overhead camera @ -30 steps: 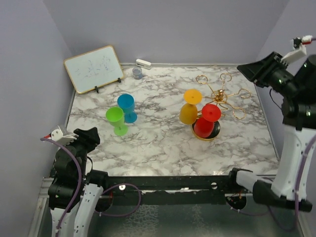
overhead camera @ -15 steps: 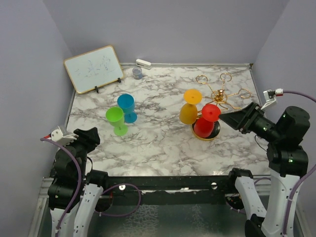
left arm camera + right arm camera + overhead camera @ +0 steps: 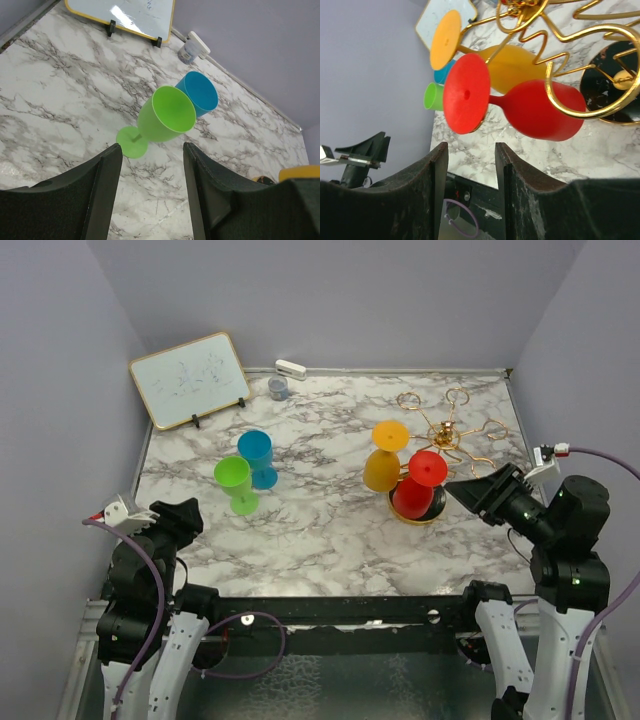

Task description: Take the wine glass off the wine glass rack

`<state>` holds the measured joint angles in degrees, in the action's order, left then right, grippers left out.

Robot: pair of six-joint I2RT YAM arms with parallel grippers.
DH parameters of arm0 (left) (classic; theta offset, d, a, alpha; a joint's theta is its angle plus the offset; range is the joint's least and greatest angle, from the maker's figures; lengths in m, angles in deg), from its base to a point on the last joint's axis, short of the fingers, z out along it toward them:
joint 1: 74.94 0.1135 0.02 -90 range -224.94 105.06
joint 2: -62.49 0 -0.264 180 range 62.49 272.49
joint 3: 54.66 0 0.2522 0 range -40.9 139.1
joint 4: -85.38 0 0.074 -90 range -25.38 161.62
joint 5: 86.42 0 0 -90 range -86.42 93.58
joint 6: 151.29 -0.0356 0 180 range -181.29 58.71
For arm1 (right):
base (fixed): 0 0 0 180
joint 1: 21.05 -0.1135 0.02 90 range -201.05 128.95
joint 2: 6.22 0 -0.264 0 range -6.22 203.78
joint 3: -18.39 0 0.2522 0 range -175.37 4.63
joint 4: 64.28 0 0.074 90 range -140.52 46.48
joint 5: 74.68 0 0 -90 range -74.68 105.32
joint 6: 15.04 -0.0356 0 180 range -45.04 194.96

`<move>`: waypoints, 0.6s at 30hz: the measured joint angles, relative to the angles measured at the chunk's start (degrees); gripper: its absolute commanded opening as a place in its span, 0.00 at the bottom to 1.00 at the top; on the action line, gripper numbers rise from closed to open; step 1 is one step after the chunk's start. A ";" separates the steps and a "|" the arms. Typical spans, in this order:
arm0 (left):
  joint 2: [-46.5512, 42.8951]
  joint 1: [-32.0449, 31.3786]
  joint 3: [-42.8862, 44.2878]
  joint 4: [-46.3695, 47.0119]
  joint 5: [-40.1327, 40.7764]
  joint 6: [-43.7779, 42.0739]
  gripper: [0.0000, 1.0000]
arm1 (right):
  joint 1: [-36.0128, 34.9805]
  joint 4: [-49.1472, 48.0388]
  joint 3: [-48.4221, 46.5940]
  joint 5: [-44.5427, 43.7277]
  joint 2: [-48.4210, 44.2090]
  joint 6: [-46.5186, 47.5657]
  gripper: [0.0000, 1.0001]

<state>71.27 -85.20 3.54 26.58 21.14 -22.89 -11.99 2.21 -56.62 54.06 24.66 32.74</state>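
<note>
The gold wire rack [image 3: 447, 437] stands at the right of the table on a round black base [image 3: 434, 506]. A red wine glass [image 3: 419, 485] and an orange wine glass [image 3: 384, 457] hang upside down from its loops. In the right wrist view the red glass [image 3: 540, 110] and the orange glass [image 3: 505, 60] hang in gold loops [image 3: 590, 75]. My right gripper [image 3: 468, 489] is open and empty, just right of the red glass. My left gripper [image 3: 150, 175] is open and empty at the near left.
A green wine glass [image 3: 235, 483] and a blue wine glass [image 3: 257, 457] stand at centre left. A small whiteboard [image 3: 189, 379] leans at the back left. A small grey cup [image 3: 278, 388] and a white eraser [image 3: 290, 368] sit by the back wall.
My right arm has swung down from high at the right and moved left, its gripper now close to the red glass. The left arm has not moved.
</note>
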 measured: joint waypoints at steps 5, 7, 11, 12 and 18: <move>0.00 0.00 0.00 0.00 0.00 0.00 0.54 | 0.00 -0.35 1.86 -3.10 0.50 0.04 0.42; 0.00 0.00 0.00 0.00 0.00 0.00 0.54 | 0.00 -0.98 2.03 -3.34 0.90 0.20 0.42; 0.00 0.00 0.00 0.00 0.00 0.00 0.54 | 0.00 -3.50 2.86 -3.32 3.04 0.48 0.42; 0.00 0.00 0.00 0.00 0.00 0.00 0.54 | 0.00 -3.93 3.08 -3.32 3.30 0.48 0.41; 0.02 0.00 0.00 -0.02 0.00 0.00 0.54 | 0.00 -7.45 3.58 -2.78 5.22 0.55 0.40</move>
<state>71.29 -85.20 3.54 26.56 21.14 -22.89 -11.99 -5.25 -53.04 51.28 29.88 33.29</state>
